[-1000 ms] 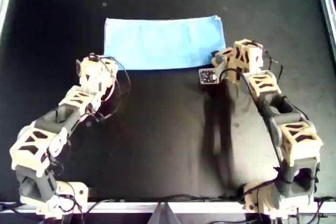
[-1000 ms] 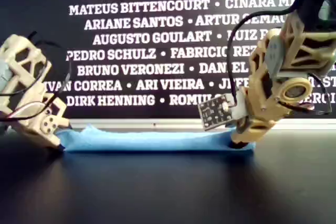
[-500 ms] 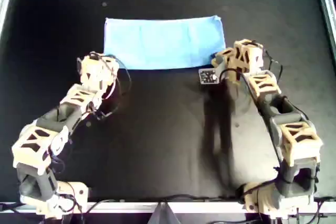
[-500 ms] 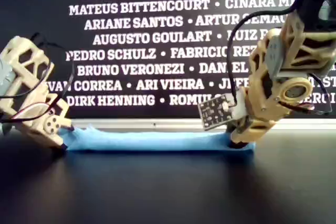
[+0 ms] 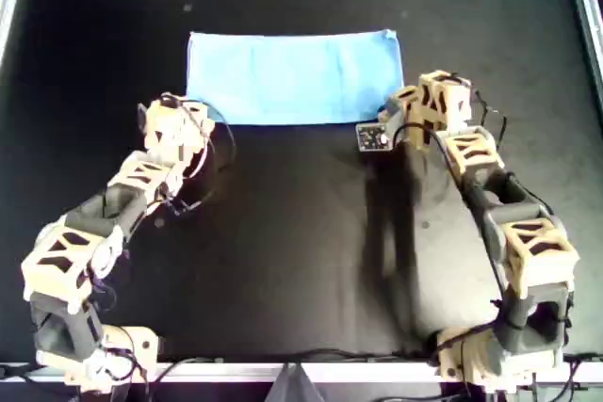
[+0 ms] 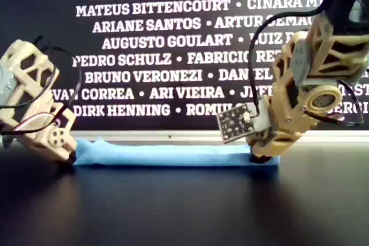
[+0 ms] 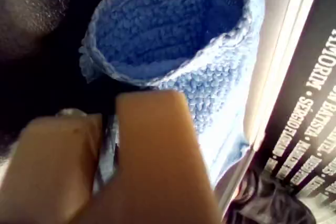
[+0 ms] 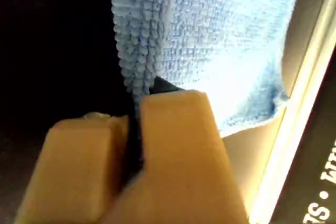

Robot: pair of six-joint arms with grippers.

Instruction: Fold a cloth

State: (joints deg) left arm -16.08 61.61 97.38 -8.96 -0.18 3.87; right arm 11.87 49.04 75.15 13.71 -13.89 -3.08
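Observation:
The light-blue cloth [image 5: 292, 77] lies folded into a long flat strip on the black table, toward the far side. My first gripper [image 5: 200, 121] is at its near corner on the overhead view's left. In the first wrist view its jaws [image 7: 110, 109] are closed at the cloth's edge, and the cloth [image 7: 173, 30] curls up in an open loop just beyond them. My second gripper [image 5: 401, 112] is at the opposite near corner. Its jaws [image 8: 134, 109] are pinched on the cloth's edge [image 8: 210, 35]. In the exterior view the cloth [image 6: 173, 155] stretches between both grippers.
A metal rail [image 5: 586, 44] frames the black table [image 5: 301, 233]. A dark banner with white names [image 6: 173, 38] stands behind the far rail. A small circuit board [image 5: 372, 136] sticks out beside my second gripper. Both arms reach in from the near edge.
In the exterior view my first gripper has shifted slightly toward the cloth and lower, and the cloth's end there has drawn in a little. My second gripper has barely moved.

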